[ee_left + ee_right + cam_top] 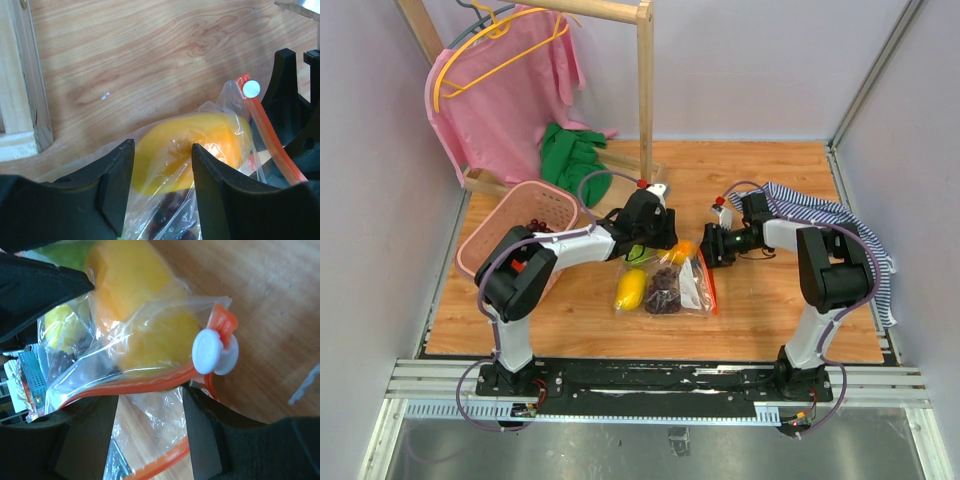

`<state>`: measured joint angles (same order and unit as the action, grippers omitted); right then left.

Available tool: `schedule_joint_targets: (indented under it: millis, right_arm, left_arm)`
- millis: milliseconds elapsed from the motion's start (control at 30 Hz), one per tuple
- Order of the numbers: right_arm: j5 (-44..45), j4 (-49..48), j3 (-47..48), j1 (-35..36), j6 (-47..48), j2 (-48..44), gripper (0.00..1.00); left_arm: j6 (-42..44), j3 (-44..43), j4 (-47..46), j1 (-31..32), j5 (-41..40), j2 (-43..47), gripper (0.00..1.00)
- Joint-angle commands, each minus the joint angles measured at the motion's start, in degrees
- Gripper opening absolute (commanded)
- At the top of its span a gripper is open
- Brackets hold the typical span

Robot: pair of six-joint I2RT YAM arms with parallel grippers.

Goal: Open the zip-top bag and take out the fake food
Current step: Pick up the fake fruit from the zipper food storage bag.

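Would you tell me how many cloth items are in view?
3: a pink garment hanging on the wooden rack, a green cloth at the rack's foot, a striped cloth by the right arm.

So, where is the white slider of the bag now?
In the right wrist view, the white slider sits at the right end of the orange zip strip, just above the right tool.

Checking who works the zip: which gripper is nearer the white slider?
Right. The right gripper straddles the zip strip right beside the white slider; the left gripper sits farther off, over the yellow fruit in the bag.
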<state>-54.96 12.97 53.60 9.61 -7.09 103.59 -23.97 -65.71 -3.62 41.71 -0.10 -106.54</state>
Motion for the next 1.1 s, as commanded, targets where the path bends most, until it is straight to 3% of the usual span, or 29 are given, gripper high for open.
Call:
schedule_joint_targets:
  millis: [0,633,767,1067]
  right_arm:
    - [-2.41,-5.41,3.08,-0.87,-4.68,3.01,0.56]
    - [-5.80,-20.55,3.30,0.98,-14.93,5.34,0.62]
    - [-4.44,-18.70,3.88,1.17,-13.96,5.09,0.66]
    - [-1.11,-10.59,6.07,2.57,-8.71,7.46,0.65]
  left_arm:
    - [2.61,-0.46,2.98,-0.41,-0.38,-3.81,0.54]
    - [1.93,2.20,0.57,-0.49,7.72,-6.04,0.45]
    - [1.46,1.93,-0.25,-0.49,11.03,-6.26,0.44]
    - [-0.50,1.06,-2.07,-0.49,14.42,-6.63,0.44]
